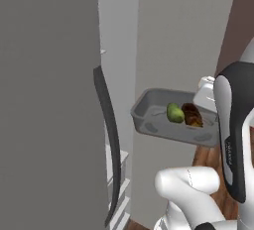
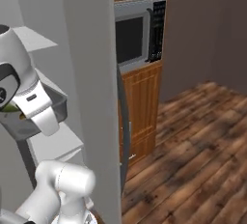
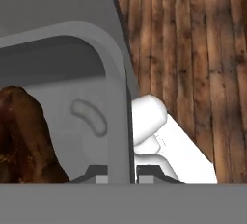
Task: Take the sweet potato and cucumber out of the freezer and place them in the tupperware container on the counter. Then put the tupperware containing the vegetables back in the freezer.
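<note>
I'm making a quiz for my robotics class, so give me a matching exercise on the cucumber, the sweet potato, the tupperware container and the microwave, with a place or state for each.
Things:
1. cucumber
2. sweet potato
3. tupperware container
4. microwave

Descriptions:
A. built into wooden cabinets
B. green, in the tub, on the side nearer the freezer door
C. held in the air by the shut gripper on its wall
D. orange-brown, lying beside the green vegetable

Pairs: 1-B, 2-D, 3-C, 4-A

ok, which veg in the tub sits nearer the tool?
The sweet potato, the orange-brown one; the green cucumber lies beyond it, farther from the gripped wall.
</note>
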